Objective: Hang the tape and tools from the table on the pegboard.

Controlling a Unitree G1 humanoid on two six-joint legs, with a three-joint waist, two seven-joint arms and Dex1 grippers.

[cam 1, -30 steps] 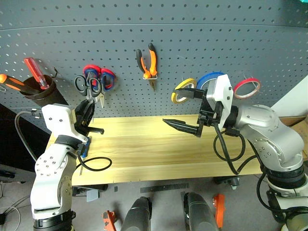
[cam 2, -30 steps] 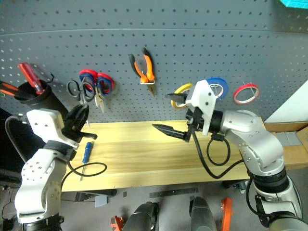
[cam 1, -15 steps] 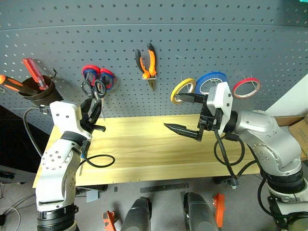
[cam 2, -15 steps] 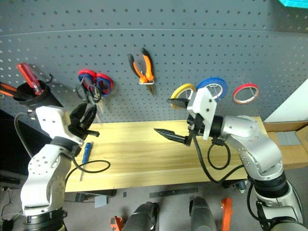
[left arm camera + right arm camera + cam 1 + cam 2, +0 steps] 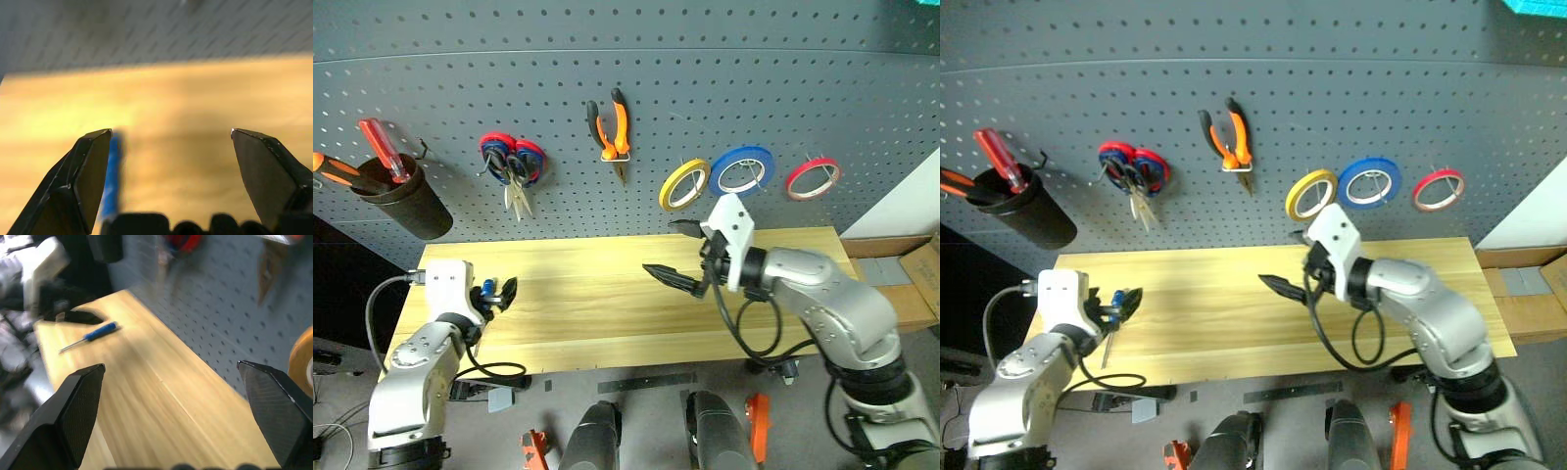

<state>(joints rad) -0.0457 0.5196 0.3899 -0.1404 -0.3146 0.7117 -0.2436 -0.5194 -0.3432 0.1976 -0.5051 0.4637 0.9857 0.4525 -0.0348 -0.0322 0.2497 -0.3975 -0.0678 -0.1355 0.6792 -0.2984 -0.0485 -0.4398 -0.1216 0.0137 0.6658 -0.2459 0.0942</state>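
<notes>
Since a second ago, your left tool (image 5: pixel 501 295) dropped from the pegboard (image 5: pixel 822 78) down to the desk (image 5: pixel 597 308), and its jaws went from pressed together to spread wide. Black scissors (image 5: pixel 505 166) that it carried up now hung on a hook, overlapping the red-and-blue pair. You had let go cleanly; nothing was pinched.

Your right tool (image 5: pixel 683 257) also sank a little, toward the desk's middle. Jaws spread as before, holding nothing.

On the board: pliers (image 5: pixel 613 125) hung at centre, red tape (image 5: pixel 814 176) at the far right beside the blue and yellow rolls.

On the desk: the blue screwdriver (image 5: pixel 90 336) lay near the left end, shaft pointing toward the front edge. In the left wrist view its handle showed just beside one finger (image 5: pixel 85 171), between the jaws.

Judgement: three of four items looked hung; the screwdriver was the last. Your left tool seemed placed for that pick but sat a touch off to one side. You would likely need to centre it over the handle before closing.
</notes>
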